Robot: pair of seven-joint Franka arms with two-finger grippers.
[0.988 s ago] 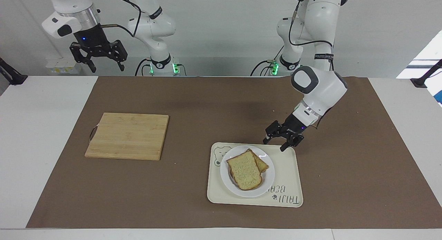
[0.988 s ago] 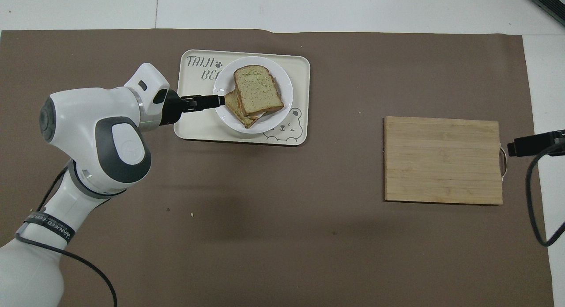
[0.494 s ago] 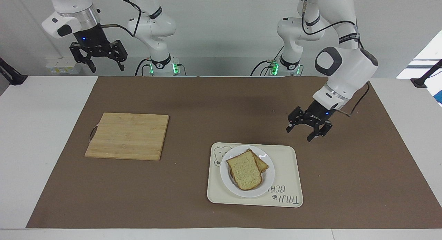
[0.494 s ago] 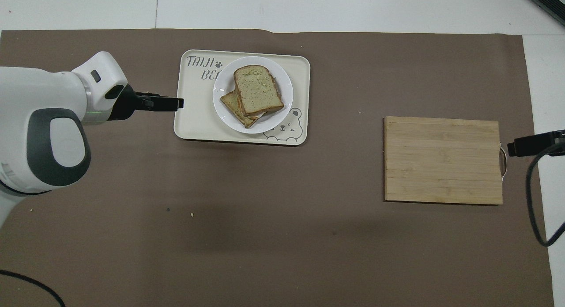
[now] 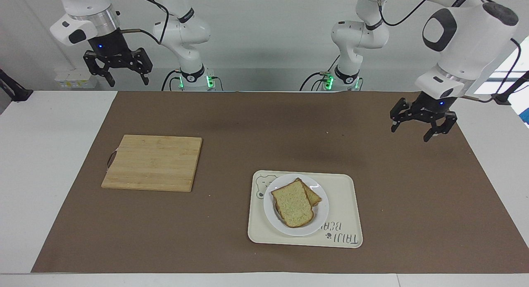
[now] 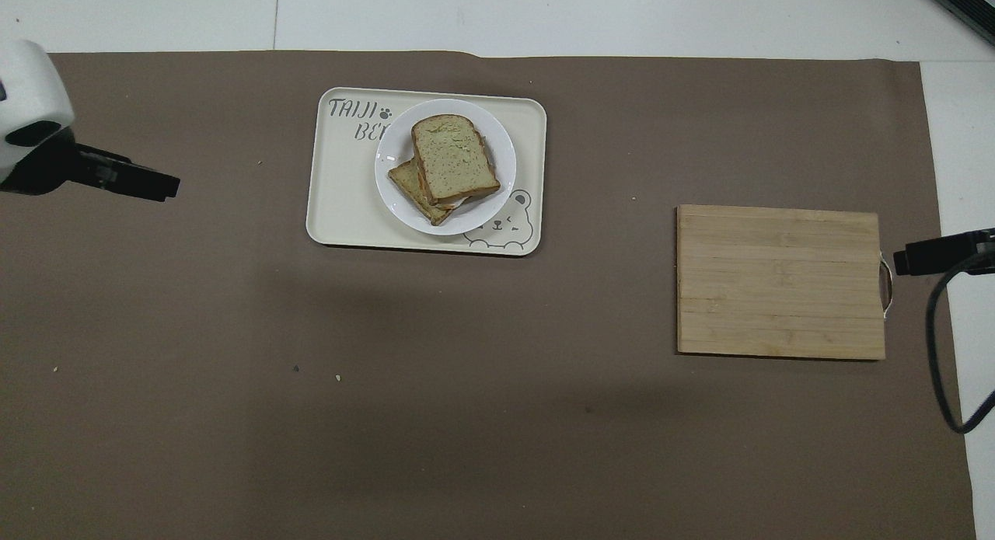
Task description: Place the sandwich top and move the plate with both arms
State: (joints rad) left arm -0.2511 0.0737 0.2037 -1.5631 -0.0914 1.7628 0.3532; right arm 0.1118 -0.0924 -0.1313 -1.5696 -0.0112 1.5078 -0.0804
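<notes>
In the facing view you have two arms, two bread slices, one plate, one tray and one cutting board; the sandwich top lies skewed on a darker slice, whose corner pokes out on the side nearer the robots; both sit on the plate, and the plate rests in the cream tray, which bears a bear print and lettering; the tray lies on the brown mat toward the left arm's end, farther from the robots than the wooden cutting board, which sits bare toward the right arm's end; you can see the left gripper raised over the mat's edge at its own end, fingers spread apart and holding nothing; the right gripper hangs high over the table's edge at its own end, waiting, fingers also apart and empty.

In the overhead view you count the same single tray, plate, board and two slices; here the sandwich top shows its speckled face, with the darker slice peeking out below it; a reddish line shows between the slices; what it is you cannot tell; the left gripper shows from the side, with part of its white wrist, and the right gripper only as a dark tip, so this view does not give you the gap between their fingers; the facing view does.
</notes>
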